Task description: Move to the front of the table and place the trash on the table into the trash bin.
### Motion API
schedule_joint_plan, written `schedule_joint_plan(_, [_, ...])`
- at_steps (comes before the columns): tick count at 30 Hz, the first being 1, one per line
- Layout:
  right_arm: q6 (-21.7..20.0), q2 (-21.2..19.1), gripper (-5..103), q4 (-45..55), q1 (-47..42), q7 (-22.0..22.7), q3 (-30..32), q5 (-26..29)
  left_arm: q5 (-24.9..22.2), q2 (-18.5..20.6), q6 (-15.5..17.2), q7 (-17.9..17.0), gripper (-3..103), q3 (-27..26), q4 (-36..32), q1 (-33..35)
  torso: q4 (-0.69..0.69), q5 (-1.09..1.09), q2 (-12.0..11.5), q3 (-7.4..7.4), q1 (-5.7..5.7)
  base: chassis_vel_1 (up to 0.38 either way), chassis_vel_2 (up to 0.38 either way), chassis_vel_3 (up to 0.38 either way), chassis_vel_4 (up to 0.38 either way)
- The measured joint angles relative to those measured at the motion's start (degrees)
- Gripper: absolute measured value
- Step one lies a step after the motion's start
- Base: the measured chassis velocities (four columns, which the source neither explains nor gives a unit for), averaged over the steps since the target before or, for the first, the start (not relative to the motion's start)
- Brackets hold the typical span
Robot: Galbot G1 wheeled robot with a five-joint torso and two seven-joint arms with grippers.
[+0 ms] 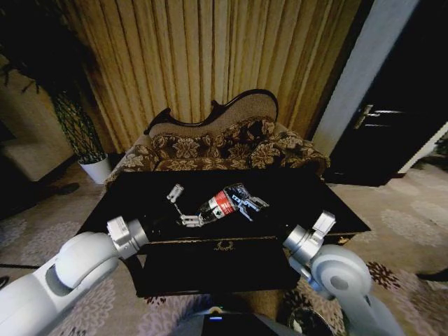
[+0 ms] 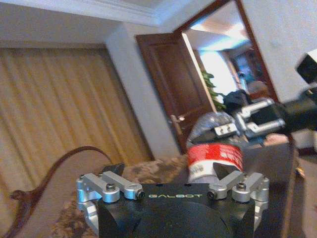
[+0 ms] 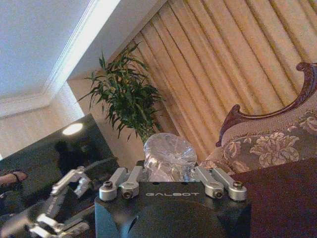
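**Q:** Where is the trash, and what has hold of it?

**A:** The clear plastic bottle with the red label (image 1: 222, 203) is held tilted in the air over the middle of the long glossy black table (image 1: 126, 189), in front of the carved floral sofa (image 1: 210, 147). The right gripper (image 1: 248, 204) is at its clear base end, with its fingers apparently closed against the crumpled body. The left gripper (image 1: 183, 207) sits at the neck end with its jaws spread wide and holds nothing.

**Q:** Why that arrangement?

**A:** As a judgement, one arm secures the bottle at the wide end, where the body offers more surface. The other arm stands open just beside the narrow end, having just handed it over.

**Q:** What does each camera add?

**A:**
- **Head view:** gives the layout, with both arms reaching in from the near edge of the table.
- **Left wrist view:** shows the label just beyond the open left fingertips (image 2: 220, 171), and the right gripper (image 2: 247, 121) around the clear part.
- **Right wrist view:** shows the bottle's ribbed base (image 3: 170, 156) set between the right arm's own fingers (image 3: 213, 181), and the left gripper (image 3: 64, 208) farther off.

No other scraps can be made out on the dark tabletop.
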Motion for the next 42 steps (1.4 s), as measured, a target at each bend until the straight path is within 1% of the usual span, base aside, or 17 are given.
schedule_joint_plan(1, [0.0, 0.0, 33, 0.0, 0.0, 0.0, 0.0, 0.0, 0.0, 0.0, 0.0, 0.0, 96, 0.0, 0.0, 0.0, 0.0, 0.0, 0.0, 0.0, 0.0, 0.0, 0.0, 0.0, 0.0])
schedule_joint_plan(2, [0.31, 0.63, 33, -0.51, 0.63, -0.04, 0.32, -0.03, -0.87, -0.71, 0.52, -1.77, 99, -0.39, -0.6, -0.03, 0.0, 0.0, 0.0, 0.0, 0.0, 0.0, 0.0, 0.0, 0.0])
schedule_joint_plan(7, [1.4, 1.78, 33, -1.56, 2.6, -0.11, 1.27, -0.7, -1.9, -2.5, 2.12, -5.22, 100, -1.22, -1.7, -0.24, 0.0, 0.01, 0.0, 0.0, 0.0, 0.0, 0.0, 0.0, 0.0])
schedule_joint_plan(8, [2.3, 2.02, 33, -2.11, 3.31, -0.12, 1.7, -2.13, -1.81, -3.68, 3.76, -8.16, 100, -1.64, -1.91, -0.27, 0.0, 0.0, 0.0, 0.0, 0.0, 0.0, 0.0, 0.0, 0.0])
schedule_joint_plan(9, [2.71, 2.13, 33, -2.53, 3.61, -0.13, 1.86, -3.53, -1.76, -4.37, 5.36, -9.65, 100, -2.12, -1.95, -0.27, 0.0, 0.0, 0.0, 0.0, 0.0, 0.0, 0.0, 0.0, 0.0])
schedule_joint_plan(10, [2.71, 2.13, 33, -2.53, 3.61, -0.13, 1.86, -3.53, -1.76, -4.37, 5.36, -9.65, 100, -2.12, -1.95, -0.27, 0.0, 0.0, 0.0, 0.0, 0.0, 0.0, 0.0, 0.0, 0.0])
schedule_joint_plan(11, [3.84, 2.32, 33, -3.53, 3.96, -0.16, 2.04, -7.13, -2.35, -6.23, 9.5, -14.25, 100, -3.55, -1.96, -0.26, 0.0, 0.0, 0.0, 0.0, 0.01, 0.0, 0.0, 0.0, 0.0])
schedule_joint_plan(13, [5.04, 2.52, 33, -5.18, 4.07, -0.17, 2.16, -13.48, -3.3, -8.18, 12.19, -19.62, 100, -5.32, -1.96, -0.23, 0.0, 0.0, 0.0, 0.01, 0.01, 0.0, 0.0, 0.0, 0.0])
schedule_joint_plan(14, [6.9, 2.74, 33, -8.42, 4.44, -0.2, 2.25, -22.66, -3.95, -11.23, 14.59, -25.01, 100, -9.93, -1.97, 0.47, -0.01, -0.01, 0.0, 0.01, 0.01, 0.0, 0.0, 0.0, 0.0])
schedule_joint_plan(15, [6.9, 2.74, 33, -8.42, 4.44, -0.2, 2.25, -22.66, -3.95, -11.23, 14.59, -25.01, 100, -9.93, -1.97, 0.47, -0.01, -0.01, 0.0, 0.01, 0.01, 0.0, 0.0, 0.0, 0.0])
schedule_joint_plan(16, [7.97, 2.95, 33, -10.21, 4.82, -0.2, 2.54, -25.48, -4.22, -12.47, 15.72, -27.15, 100, -12.6, -1.97, 1.12, 0.0, 0.01, 0.0, 0.01, 0.01, 0.0, 0.0, 0.0, 0.0])
schedule_joint_plan(18, [9.48, 3.46, 33, -12.26, 5.56, -0.21, 3.26, -27.63, -5.07, -14.33, 17.6, -30.06, 100, -17.38, -1.97, 2.79, 0.0, 0.0, 0.0, 0.01, 0.01, 0.0, 0.0, 0.0, 0.0])
schedule_joint_plan(19, [9.48, 3.46, 33, -12.26, 5.56, -0.21, 3.26, -27.63, -5.07, -14.33, 17.6, -30.06, 100, -17.38, -1.97, 2.79, 0.0, 0.0, 0.0, 0.01, 0.01, 0.0, 0.0, 0.0, 0.0])
schedule_joint_plan(21, [10.88, 4.01, 33, -14.21, 6.45, -0.23, 3.7, -29.88, -5.56, -15.63, 18.58, -31.28, 100, -21.6, -1.97, 4.16, 0.01, 0.0, 0.0, 0.01, 0.01, 0.0, 0.0, 0.0, 0.0])
schedule_joint_plan(26, [12.05, 4.45, 33, -16.73, 7.13, -0.25, 4.4, -33.94, -5.22, -18.47, 18.61, -31.32, 100, -26.39, -0.65, 5.15, -0.01, 0.01, 0.0, 0.0, 0.01, 0.0, 0.0, 0.0, 0.0])
schedule_joint_plan(35, [13.23, 4.43, 33, -18.48, 7.13, -0.26, 6.03, -34.85, -2.55, -23.69, 15.43, -30.93, 100, -28.91, 4.88, 6.51, 0.01, -0.01, 0.0, 0.0, 0.01, 0.0, 0.0, 0.0, 0.0])
schedule_joint_plan(42, [14.25, 3.98, 33, -18.73, 6.9, -0.26, 6.77, -35.24, -2.42, -23.88, 14.92, -30.35, 100, -29.88, 6.01, 6.9, 0.0, 0.01, 0.0, 0.0, 0.01, 0.0, 0.0, 0.0, 0.0])
